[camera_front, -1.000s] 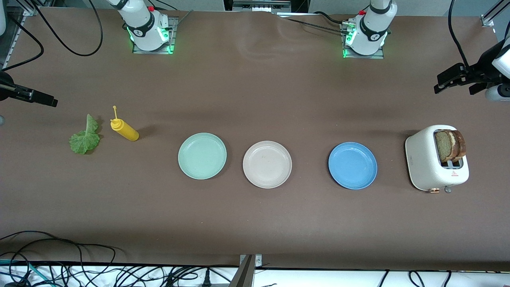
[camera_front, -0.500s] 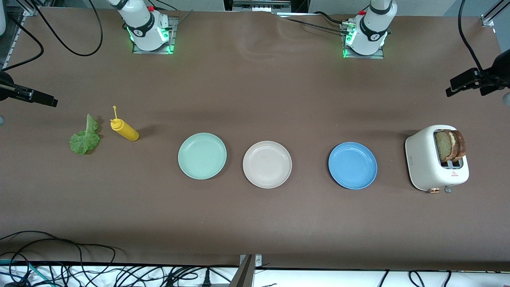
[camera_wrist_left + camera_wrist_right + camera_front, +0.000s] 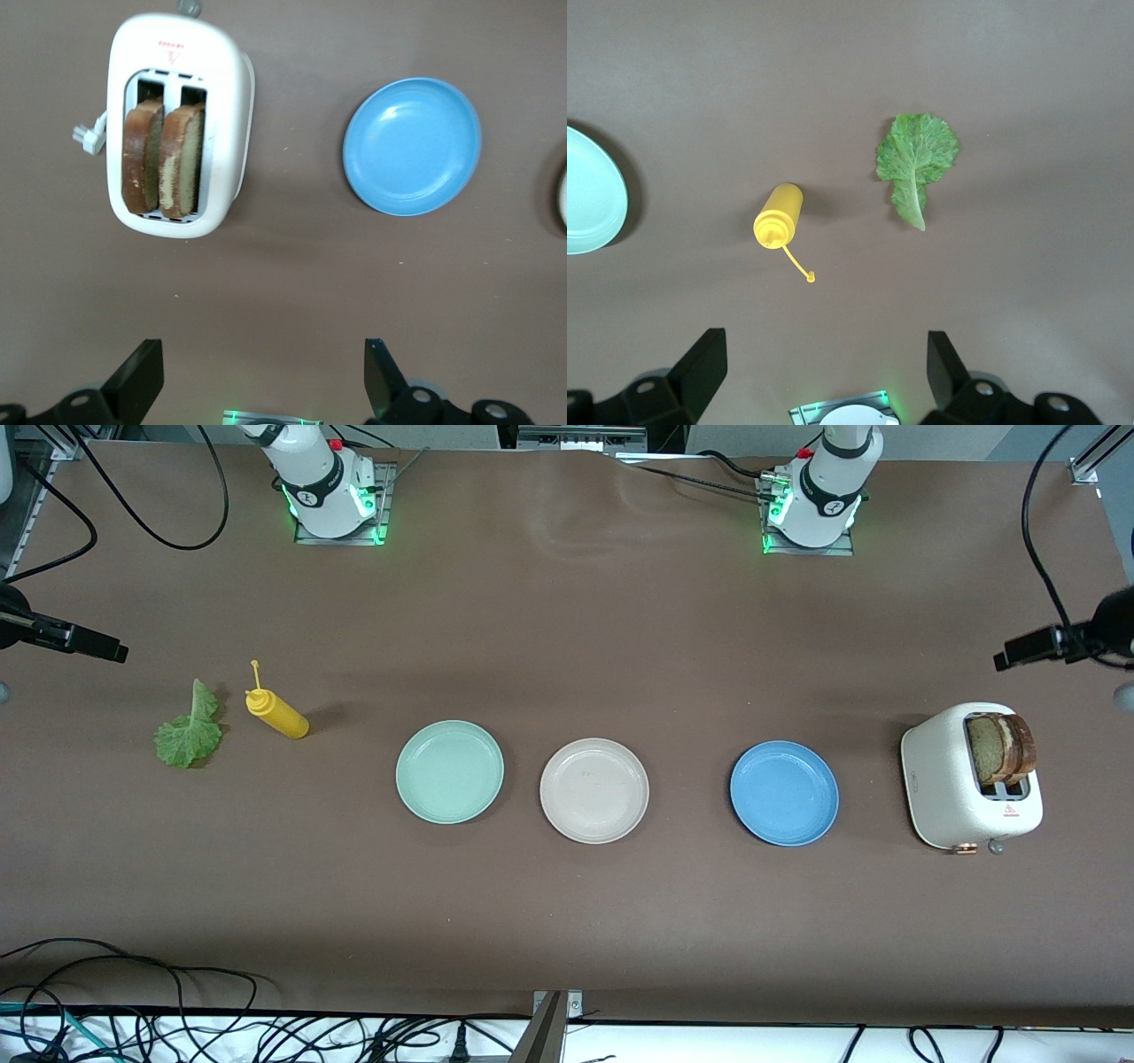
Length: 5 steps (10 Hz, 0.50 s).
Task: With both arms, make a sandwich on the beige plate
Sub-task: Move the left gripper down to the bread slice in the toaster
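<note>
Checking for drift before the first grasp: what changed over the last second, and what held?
Only the left gripper moved: it slid toward the table edge at the left arm's end, over bare table near the toaster, fingers open and empty. The right gripper held its place, open. Nothing was grasped or released. Bread slices, lettuce leaf, yellow bottle and beige plate are unmoved.
</note>
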Available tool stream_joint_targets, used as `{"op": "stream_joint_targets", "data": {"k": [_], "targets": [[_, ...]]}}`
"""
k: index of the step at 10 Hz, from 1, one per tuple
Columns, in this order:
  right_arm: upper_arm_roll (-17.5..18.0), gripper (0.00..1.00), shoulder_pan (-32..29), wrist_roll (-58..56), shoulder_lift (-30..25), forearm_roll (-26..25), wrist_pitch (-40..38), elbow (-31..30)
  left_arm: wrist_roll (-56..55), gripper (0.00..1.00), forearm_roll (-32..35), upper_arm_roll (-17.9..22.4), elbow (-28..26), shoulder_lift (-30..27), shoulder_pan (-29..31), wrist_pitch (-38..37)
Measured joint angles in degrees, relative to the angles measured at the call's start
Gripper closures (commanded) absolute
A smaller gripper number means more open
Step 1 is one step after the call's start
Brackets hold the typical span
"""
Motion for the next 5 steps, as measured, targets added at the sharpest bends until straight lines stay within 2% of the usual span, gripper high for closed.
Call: {"op": "stream_joint_targets", "data": {"k": [2, 5], "targets": [[0.0, 0.00, 0.0, 0.0, 0.0, 0.0, 0.0, 0.0, 0.2, 0.00, 0.0, 0.0, 0.2, 3.5, 2.9, 0.9], [0.0, 0.00, 0.0, 0.0, 0.0, 0.0, 0.0, 0.0, 0.3, 0.00, 1.5, -0.5, 1.2, 8.3, 3.1, 3.9]]}}
